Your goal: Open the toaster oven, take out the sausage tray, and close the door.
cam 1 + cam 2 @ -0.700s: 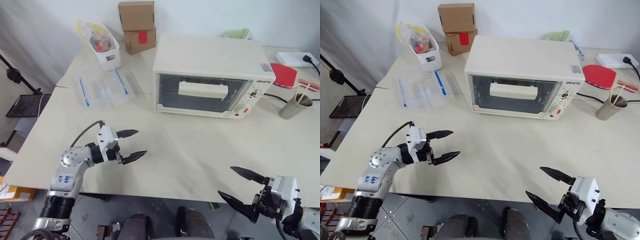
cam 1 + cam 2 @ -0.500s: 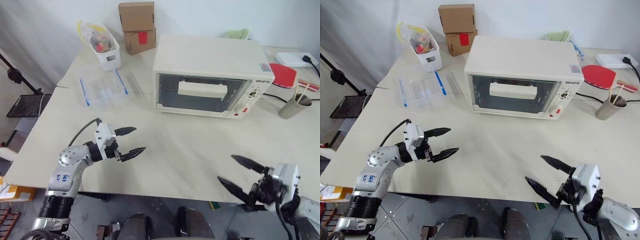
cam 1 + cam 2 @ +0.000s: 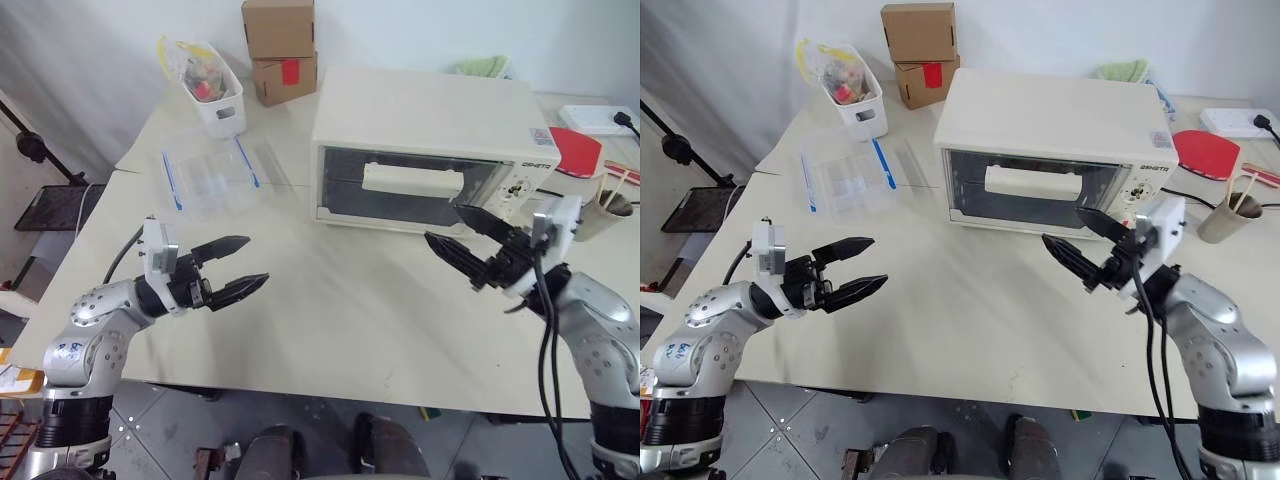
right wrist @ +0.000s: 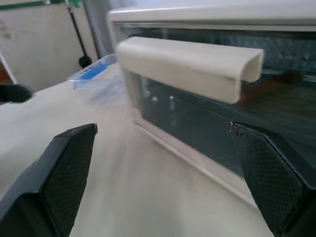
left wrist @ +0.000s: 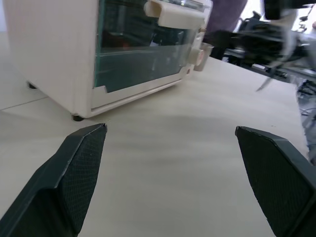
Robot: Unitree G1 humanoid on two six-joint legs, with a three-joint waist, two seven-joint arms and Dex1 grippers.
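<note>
Two claws spread, empty | right gripper (image 3: 478, 247) nearer, just before cream-white horizontal bar handle (image 3: 413, 180) on closed glass door (image 3: 400, 194) | left gripper (image 3: 232, 268) well apart

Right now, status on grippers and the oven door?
Left gripper open, empty. Right gripper open, empty, facing door handle. Door shut. Nothing between.

Lab-like test room, plain table (image 3: 330, 330), cardboard boxes (image 3: 280, 50), power strip (image 3: 598, 120), tripod leg (image 3: 40, 160)
</note>
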